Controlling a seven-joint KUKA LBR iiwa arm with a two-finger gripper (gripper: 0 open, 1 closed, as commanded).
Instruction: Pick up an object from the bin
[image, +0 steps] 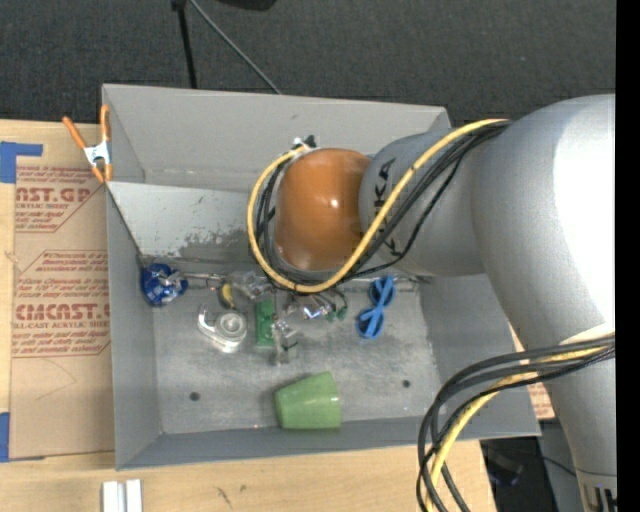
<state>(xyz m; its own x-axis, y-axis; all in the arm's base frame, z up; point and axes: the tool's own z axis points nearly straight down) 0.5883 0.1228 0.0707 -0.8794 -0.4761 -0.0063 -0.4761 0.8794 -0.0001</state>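
My pincer (284, 338) sits low in the middle of the bin (135, 380), just beside a small dark-green piece (264, 325), and I cannot tell whether it is spread or pressed together; I judge this the grasping step, which next needs a sure pinch before lifting.

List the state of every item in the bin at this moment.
Green block: lying alone by the near wall.
Blue loops: flat on the floor, right of the middle.
Clear round piece: flat on the floor.
Blue wad: against the left wall.
Small green piece: beside the arm end; gripped or not, unclear.
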